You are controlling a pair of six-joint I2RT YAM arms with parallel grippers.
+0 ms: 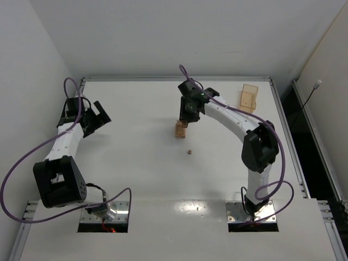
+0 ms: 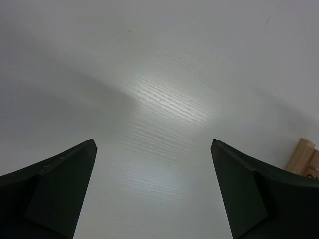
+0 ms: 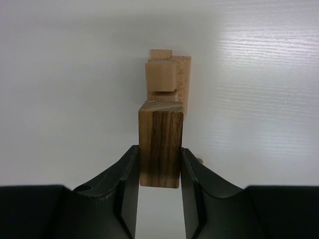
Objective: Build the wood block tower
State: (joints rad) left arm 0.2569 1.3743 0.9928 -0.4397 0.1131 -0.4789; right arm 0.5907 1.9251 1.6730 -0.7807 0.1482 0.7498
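R gripper (image 3: 159,149) fingers are clamped on a dark-grained wood block (image 3: 160,127), held upright just in front of the tower (image 3: 168,79). Only the R wrist cam shows the grip; in the top view the wrist hides it. L gripper (image 2: 153,143) is spread wide w/ nothing between, well left of the tower, which is cut off at that cam's edge. Tiny bit (image 1: 189,151) lies near the tower; amber box (image 1: 249,98) is well right of it. Block touching tower: can't tell.

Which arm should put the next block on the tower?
The right one. The right gripper holds a wood block close to the tower; the left gripper is open, empty and far off.
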